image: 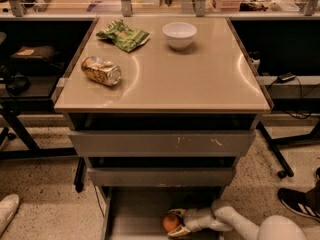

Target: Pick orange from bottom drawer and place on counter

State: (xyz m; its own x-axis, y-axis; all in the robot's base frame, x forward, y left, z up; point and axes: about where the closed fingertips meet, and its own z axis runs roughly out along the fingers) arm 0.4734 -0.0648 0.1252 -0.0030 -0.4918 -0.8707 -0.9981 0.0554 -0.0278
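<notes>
The orange [170,222] lies on the grey floor of the open bottom drawer [135,214], near the bottom middle of the view. My gripper [177,222] reaches in from the lower right on a white arm. Its two fingers sit around the orange, one above and one below it, touching or nearly touching the fruit. The beige counter [195,76] tops the cabinet above the two closed upper drawers.
On the counter stand a white bowl [179,34], a crumpled green bag [123,35] and a crushed gold can [101,70]. A dark shoe [299,201] is at the right on the floor, a white shoe [7,211] at the left. Dark table legs flank the cabinet.
</notes>
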